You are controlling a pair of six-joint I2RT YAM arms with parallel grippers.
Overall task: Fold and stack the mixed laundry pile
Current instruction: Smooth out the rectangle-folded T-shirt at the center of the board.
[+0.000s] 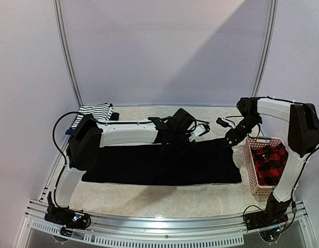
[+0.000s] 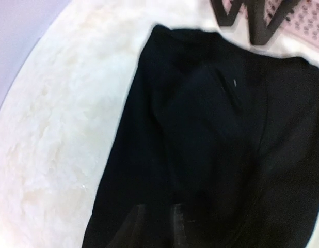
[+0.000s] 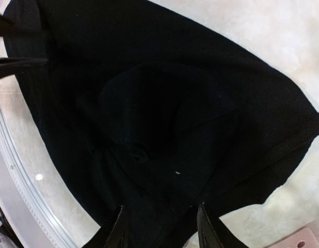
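Observation:
The large black shirt [image 1: 159,164] lies spread flat across the middle of the table. My left gripper [image 1: 190,138] hovers over its far edge; in the left wrist view its blurred fingers [image 2: 131,227] stand a little apart against the black shirt [image 2: 211,129], and a pinch cannot be made out. My right gripper [image 1: 233,138] is over the shirt's far right corner, fingers [image 3: 206,227] spread wide, with the shirt [image 3: 149,103] lying below and between them. A striped tank top [image 1: 95,112] lies folded at the back left. The plaid shirt [image 1: 269,157] sits in the basket.
The pink slotted basket [image 1: 251,170] stands at the right edge, close to the right arm, and also shows at the top of the left wrist view as a pink basket [image 2: 304,20]. A small blue piece [image 1: 70,131] peeks out beside the left arm's elbow. A metal rail [image 1: 164,235] lines the near edge.

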